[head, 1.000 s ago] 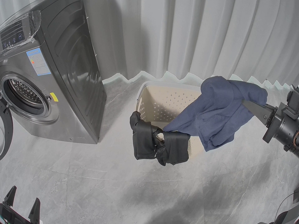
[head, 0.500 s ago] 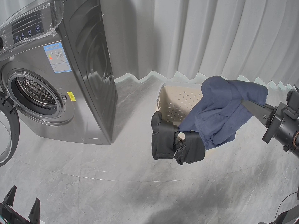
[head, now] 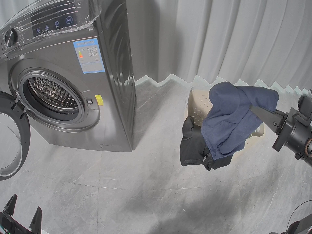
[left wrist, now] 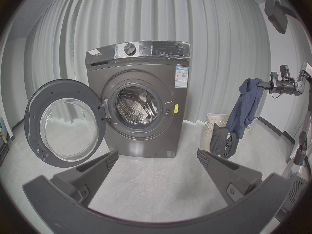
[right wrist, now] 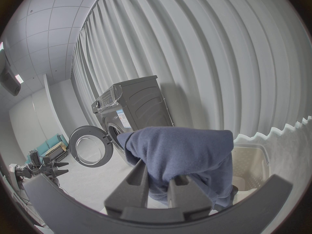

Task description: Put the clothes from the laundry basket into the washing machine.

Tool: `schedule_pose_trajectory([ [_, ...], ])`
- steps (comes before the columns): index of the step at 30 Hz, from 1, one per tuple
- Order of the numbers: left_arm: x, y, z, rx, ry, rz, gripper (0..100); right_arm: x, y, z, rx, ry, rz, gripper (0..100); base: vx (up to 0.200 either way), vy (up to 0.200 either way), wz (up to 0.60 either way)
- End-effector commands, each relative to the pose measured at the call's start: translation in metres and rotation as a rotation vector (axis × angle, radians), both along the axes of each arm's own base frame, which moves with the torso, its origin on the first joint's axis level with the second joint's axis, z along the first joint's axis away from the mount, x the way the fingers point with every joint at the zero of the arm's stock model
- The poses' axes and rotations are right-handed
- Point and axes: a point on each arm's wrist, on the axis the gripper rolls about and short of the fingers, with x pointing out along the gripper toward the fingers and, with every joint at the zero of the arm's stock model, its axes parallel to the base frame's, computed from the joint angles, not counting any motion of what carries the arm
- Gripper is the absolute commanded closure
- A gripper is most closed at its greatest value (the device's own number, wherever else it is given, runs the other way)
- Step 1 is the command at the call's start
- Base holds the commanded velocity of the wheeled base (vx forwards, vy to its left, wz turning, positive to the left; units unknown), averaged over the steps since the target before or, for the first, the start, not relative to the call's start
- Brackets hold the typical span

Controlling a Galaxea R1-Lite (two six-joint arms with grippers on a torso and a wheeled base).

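Observation:
My right gripper (head: pixel 256 109) is shut on a dark blue garment (head: pixel 234 121), which hangs from it above the beige laundry basket (head: pixel 198 106). In the right wrist view the fingers (right wrist: pixel 136 182) pinch the blue cloth (right wrist: pixel 182 150). A black garment (head: pixel 193 145) is draped over the basket's near rim. The grey washing machine (head: pixel 107 82) stands to the left with its round door (head: pixel 13 137) swung wide and its drum (head: pixel 53 93) exposed. My left gripper (head: pixel 22 212) sits low at the left, open and empty, facing the washing machine (left wrist: pixel 143 98).
White curtains (head: pixel 227 33) hang behind the washing machine and basket. Grey tiled floor (head: pixel 130 186) lies bare between the machine and the basket. The open door (left wrist: pixel 65 121) juts out in front of the machine on its left side.
The head camera has swung toward the washing machine, so machine and basket sit further right in the picture. The blue garment's trailing end has drawn in and now hangs under the right gripper.

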Motion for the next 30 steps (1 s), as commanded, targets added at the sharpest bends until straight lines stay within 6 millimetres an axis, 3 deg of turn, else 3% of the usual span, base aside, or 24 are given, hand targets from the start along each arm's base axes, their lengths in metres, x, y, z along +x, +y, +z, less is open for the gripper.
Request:
schedule_pose_trajectory([
  [1, 0.0003, 0.0, -0.0047, 0.0, 0.004, -0.001, 0, 0.0002, 0.0006, -0.0004, -0.001, 0.002, 0.003, 100, 0.0, 0.2, 0.0],
  [30, 0.0003, 0.0, -0.0047, -0.002, 0.004, -0.001, 0, -0.0038, 0.0046, -0.0012, 0.004, -0.004, 0.04, 100, 0.0, 0.2, 0.0],
])
